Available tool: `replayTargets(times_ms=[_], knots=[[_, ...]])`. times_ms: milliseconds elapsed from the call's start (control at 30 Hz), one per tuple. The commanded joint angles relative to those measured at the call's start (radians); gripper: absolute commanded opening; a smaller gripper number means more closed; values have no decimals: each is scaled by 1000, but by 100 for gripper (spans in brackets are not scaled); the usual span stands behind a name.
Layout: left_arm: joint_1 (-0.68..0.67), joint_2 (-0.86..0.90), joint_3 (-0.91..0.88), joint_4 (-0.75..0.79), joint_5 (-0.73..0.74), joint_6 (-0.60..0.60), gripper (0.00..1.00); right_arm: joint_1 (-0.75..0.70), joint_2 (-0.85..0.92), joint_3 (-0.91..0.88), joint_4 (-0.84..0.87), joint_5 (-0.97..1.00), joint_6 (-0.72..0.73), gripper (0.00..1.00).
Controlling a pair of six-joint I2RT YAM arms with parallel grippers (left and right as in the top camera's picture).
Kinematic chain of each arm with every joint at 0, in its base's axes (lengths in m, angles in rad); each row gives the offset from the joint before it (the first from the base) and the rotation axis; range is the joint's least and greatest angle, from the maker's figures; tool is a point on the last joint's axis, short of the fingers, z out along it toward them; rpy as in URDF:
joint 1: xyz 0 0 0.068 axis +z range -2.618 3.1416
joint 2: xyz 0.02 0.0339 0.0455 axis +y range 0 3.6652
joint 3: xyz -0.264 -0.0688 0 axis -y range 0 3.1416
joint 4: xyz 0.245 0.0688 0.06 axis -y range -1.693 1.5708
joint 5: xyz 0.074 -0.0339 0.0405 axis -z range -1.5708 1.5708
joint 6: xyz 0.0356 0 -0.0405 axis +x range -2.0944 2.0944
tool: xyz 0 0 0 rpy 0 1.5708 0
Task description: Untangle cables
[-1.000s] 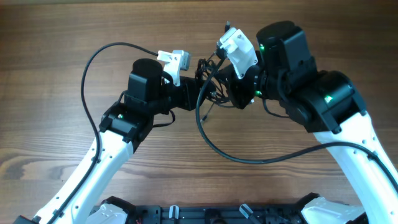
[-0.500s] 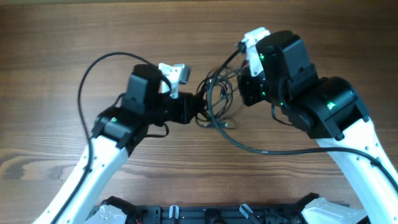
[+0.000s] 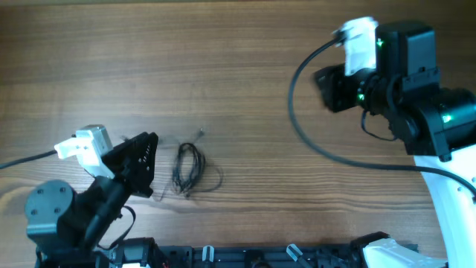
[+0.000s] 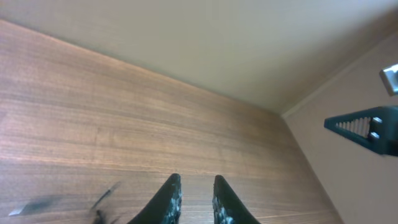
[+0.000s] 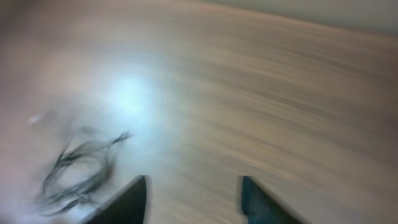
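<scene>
Your left gripper has its fingers only narrowly parted with nothing between them. The right gripper is about half open and empty, over the far right of the table. Neither touches the cables, which lie as a small loose coil on the wood just beside your left gripper and well apart from the right one. You look to be between grasps. Take one strand at the coil's edge rather than clamping the whole bundle. Pin the rest with the other gripper and draw outward slowly, so loops slide free instead of tightening. No container shows in any view.
</scene>
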Motion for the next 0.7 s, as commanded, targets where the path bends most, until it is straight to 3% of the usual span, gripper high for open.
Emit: replayTargets(times_ms=[0, 167, 333, 433, 533, 667], knots=[[8, 105, -1, 3, 18, -13, 14, 33, 32, 17, -48, -347, -246, 58], [8, 293, 0, 9, 110, 68, 6, 109, 96, 10, -152, -299, -284, 61], [119, 328, 40, 33, 84, -3, 6, 253, 245, -92, -143, -276, -296, 74], [228, 267, 71, -71, -15, -2, 13, 367, 380, -112, -80, -264, -321, 82], [314, 184, 71, -181, -110, 7, 31, 494, 510, -113, 4, -205, -327, 90], [335, 144, 71, -285, -109, 13, 35, 602, 607, -113, 88, -75, -323, 97]])
